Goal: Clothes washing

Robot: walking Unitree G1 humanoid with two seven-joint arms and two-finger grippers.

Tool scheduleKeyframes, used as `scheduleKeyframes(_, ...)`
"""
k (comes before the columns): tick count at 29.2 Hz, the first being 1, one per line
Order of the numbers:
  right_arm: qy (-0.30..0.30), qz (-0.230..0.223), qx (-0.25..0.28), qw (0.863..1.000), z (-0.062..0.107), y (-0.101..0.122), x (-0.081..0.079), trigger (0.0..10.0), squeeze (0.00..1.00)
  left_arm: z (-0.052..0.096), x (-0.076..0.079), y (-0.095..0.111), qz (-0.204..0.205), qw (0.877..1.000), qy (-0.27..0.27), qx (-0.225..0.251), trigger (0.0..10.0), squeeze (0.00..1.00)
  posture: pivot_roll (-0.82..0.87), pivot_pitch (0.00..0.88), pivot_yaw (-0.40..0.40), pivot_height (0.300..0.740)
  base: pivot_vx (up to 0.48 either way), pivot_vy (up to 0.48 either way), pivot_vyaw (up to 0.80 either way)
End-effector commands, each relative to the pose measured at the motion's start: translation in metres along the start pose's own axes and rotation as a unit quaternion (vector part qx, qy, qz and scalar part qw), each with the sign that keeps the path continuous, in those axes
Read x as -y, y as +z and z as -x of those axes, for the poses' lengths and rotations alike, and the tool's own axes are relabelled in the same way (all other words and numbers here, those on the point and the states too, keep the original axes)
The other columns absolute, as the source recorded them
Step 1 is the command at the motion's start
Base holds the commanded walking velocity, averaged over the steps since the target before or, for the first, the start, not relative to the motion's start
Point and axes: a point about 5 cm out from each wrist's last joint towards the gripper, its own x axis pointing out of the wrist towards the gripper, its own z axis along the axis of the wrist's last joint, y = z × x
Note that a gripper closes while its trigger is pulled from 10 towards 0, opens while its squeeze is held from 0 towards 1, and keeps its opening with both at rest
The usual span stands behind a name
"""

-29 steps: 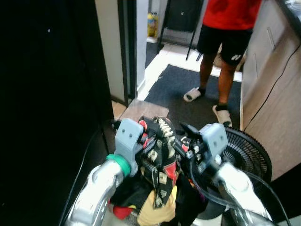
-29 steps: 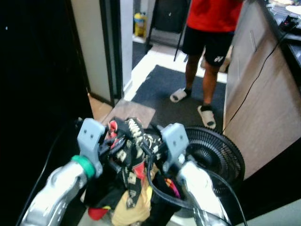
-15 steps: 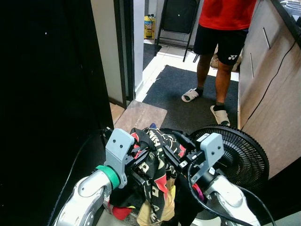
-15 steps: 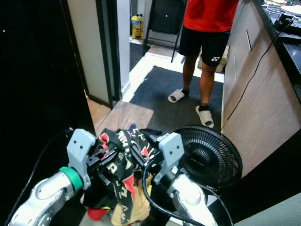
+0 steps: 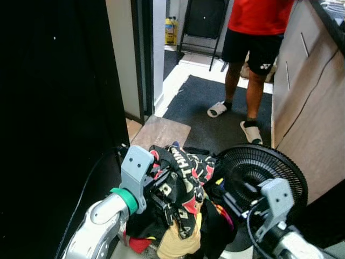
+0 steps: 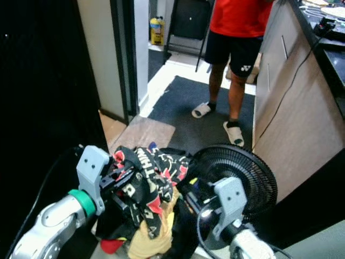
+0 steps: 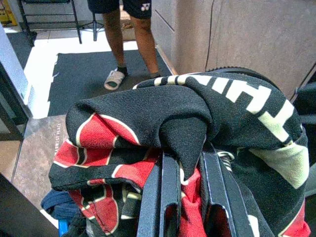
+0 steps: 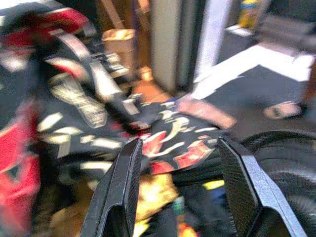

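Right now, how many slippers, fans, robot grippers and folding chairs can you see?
White slippers: 2
Black floor fan: 1
Robot grippers: 2, the left gripper shut on the black-and-red garment, the right gripper open
Black folding chair: 1
Total: 6

Overall light: even indoor daylight, brightest on the white floor strip [image 5: 180, 75] beyond the doorway.
Dark area: the left third of both eye views is near-black and shows no detail.
Glare: pale highlights on the silver left arm [image 5: 97, 226]; white floor patches in the left wrist view are washed out.
Shadows: soft and short under the person [image 5: 253, 32]; deep beneath the clothes bundle [image 5: 178, 189].
Sharpness: eye views fairly crisp; left wrist view sharp on the fabric.
Blur: right wrist view heavily smeared, its black fingers [image 8: 121, 187] clearer than the background.
Edges: slight softness near the bottom corners.
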Motion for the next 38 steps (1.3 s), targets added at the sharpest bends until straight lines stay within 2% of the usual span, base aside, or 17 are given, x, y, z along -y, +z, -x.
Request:
scheduleKeyframes(1, -0.034, 0.006, 0.005, 0.999, 0.0, 0.001, 0.009, 10.0, 0.0, -0.003, 0.002, 0.003, 0.0, 1.0, -0.014, 0.004, 10.0, 0.0, 0.0, 0.031, 0.086, 0.74, 0.0, 0.0, 0.0)
scheduleKeyframes(5, -0.079, -0.001, 0.043, 0.996, -0.01, 0.014, 0.018, 10.0, 0.0, -0.006, 0.001, 0.005, -0.001, 1.0, -0.021, 0.003, 10.0, 0.0, 0.02, 0.031, 0.091, 0.74, 0.0, 0.0, 0.0)
scheduleKeyframes(6, -0.049, -0.032, 0.057, 0.997, -0.019, 0.019, 0.009, 10.0, 0.0, -0.006, 0.001, 0.006, -0.001, 1.0, -0.021, 0.003, 10.0, 0.0, 0.02, 0.032, 0.087, 0.74, 0.0, 0.0, 0.0)
scheduleKeyframes(9, -0.021, -0.054, 0.065, 0.996, -0.024, 0.023, 0.002, 10.0, 0.0, -0.005, 0.002, 0.006, -0.001, 1.0, -0.021, 0.003, 10.0, 0.0, 0.03, 0.032, 0.085, 0.74, 0.0, 0.0, 0.0)
scheduleKeyframes(10, 0.042, -0.075, 0.069, 0.994, -0.025, 0.028, -0.013, 10.0, 0.0, -0.005, 0.002, 0.006, -0.001, 1.0, -0.021, 0.003, 10.0, 0.0, 0.03, 0.032, 0.078, 0.74, 0.0, 0.0, 0.0)
scheduleKeyframes(11, 0.11, -0.094, 0.071, 0.987, -0.016, 0.035, -0.027, 10.0, 0.0, -0.004, 0.003, 0.006, -0.001, 1.0, -0.019, 0.003, 10.0, 0.0, 0.04, 0.031, 0.072, 0.74, 0.0, 0.0, 0.0)
scheduleKeyframes(12, 0.11, -0.094, 0.071, 0.987, -0.016, 0.035, -0.027, 10.0, 0.0, -0.004, 0.003, 0.006, -0.001, 1.0, -0.019, 0.003, 10.0, 0.0, 0.04, 0.031, 0.072, 0.74, 0.0, 0.0, 0.0)
scheduleKeyframes(14, 0.183, -0.103, 0.057, 0.976, 0.007, 0.045, -0.041, 10.0, 0.0, -0.003, 0.003, 0.007, -0.001, 1.0, -0.015, 0.004, 10.0, 0.0, 0.04, 0.031, 0.072, 0.74, 0.0, 0.0, 0.0)
scheduleKeyframes(16, 0.183, -0.103, 0.057, 0.976, 0.007, 0.045, -0.041, 10.0, 0.0, -0.003, 0.003, 0.007, -0.001, 1.0, -0.015, 0.004, 10.0, 0.0, 0.04, 0.031, 0.072, 0.74, 0.0, 0.0, 0.0)
scheduleKeyframes(18, 0.182, -0.094, 0.029, 0.978, 0.025, 0.041, -0.037, 10.0, 0.0, -0.004, 0.002, 0.006, 0.001, 1.0, -0.015, 0.003, 10.0, 0.0, 0.01, 0.033, 0.072, 0.74, 0.0, 0.0, 0.0)
scheduleKeyframes(23, 0.171, -0.082, 0.014, 0.982, 0.029, 0.036, -0.034, 10.0, 0.0, -0.006, 0.004, 0.005, 0.002, 1.0, -0.024, 0.002, 10.0, 0.0, 0.0, 0.034, 0.079, 0.74, 0.0, 0.0, 0.0)
scheduleKeyframes(24, 0.162, -0.08, 0.016, 0.983, 0.027, 0.035, -0.034, 10.0, 0.05, -0.008, 0.005, 0.005, 0.002, 1.0, -0.028, 0.002, 10.0, 0.0, 0.0, 0.031, 0.083, 0.74, 0.0, 0.0, 0.0)
scheduleKeyframes(25, 0.153, -0.075, 0.015, 0.985, 0.023, 0.033, -0.034, 10.0, 0.51, -0.009, 0.005, 0.006, 0.002, 1.0, -0.03, 0.002, 10.0, 0.0, 0.0, 0.027, 0.087, 0.74, 0.0, 0.0, 0.0)
scheduleKeyframes(27, 0.153, -0.075, 0.015, 0.985, 0.023, 0.033, -0.034, 10.0, 0.51, -0.009, 0.005, 0.006, 0.002, 1.0, -0.03, 0.002, 10.0, 0.0, 0.0, 0.027, 0.087, 0.74, 0.0, 0.0, 0.0)
scheduleKeyframes(28, 0.131, -0.072, 0.017, 0.989, 0.007, 0.026, -0.031, 10.0, 1.0, -0.011, 0.004, 0.007, 0.0, 1.0, -0.03, 0.004, 10.0, 0.0, 0.01, 0.027, 0.087, 0.74, 0.0, 0.0, 0.0)
scheduleKeyframes(37, 0.171, -0.097, 0.014, 0.98, -0.025, 0.021, -0.041, 10.0, 1.0, -0.01, 0.003, 0.008, -0.002, 1.0, -0.021, 0.004, 10.0, 0.0, 0.04, 0.029, 0.075, 0.74, 0.0, 0.0, 0.0)
scheduleKeyframes(38, 0.183, -0.097, 0.006, 0.978, -0.032, 0.016, -0.047, 10.0, 0.0, -0.01, 0.003, 0.008, -0.002, 1.0, -0.017, 0.005, 10.0, 0.0, 0.06, 0.034, 0.067, 0.74, 0.0, 0.0, 0.0)
